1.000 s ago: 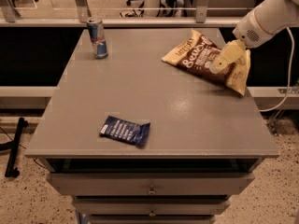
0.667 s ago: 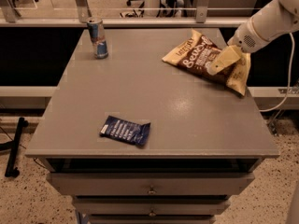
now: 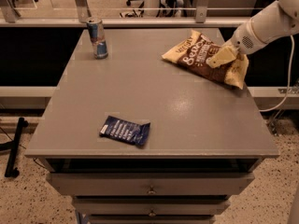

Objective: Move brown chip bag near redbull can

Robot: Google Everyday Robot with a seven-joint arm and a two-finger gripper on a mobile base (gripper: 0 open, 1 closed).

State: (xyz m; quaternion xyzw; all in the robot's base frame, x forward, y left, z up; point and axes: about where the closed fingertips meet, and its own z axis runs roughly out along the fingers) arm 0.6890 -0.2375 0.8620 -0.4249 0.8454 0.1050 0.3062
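As it lies on the far right part of the worktop (image 3: 187, 106), the chip bag (image 3: 198, 59) shows its dark brown centre and white lettering face up, with its tan edges toward the back and the right rim. We note the pincer (image 3: 217, 59) at the bag's right end, low over it and appearing to touch its upper surface. It is partly open and closing on the bag. The white arm (image 3: 264, 24) enters from the upper right corner of the view and slopes down to the bag. We find the can (image 3: 97, 38) upright at the far left corner of the worktop, well apart from the bag, with bare grey surface between them. A dark-blue packet (image 3: 125, 130) lies flat near the front edge, left of centre, well apart from both bag and can. Below the front edge we record drawers (image 3: 150, 189) with small knobs. A speckled floor (image 3: 28, 190) surrounds the unit.
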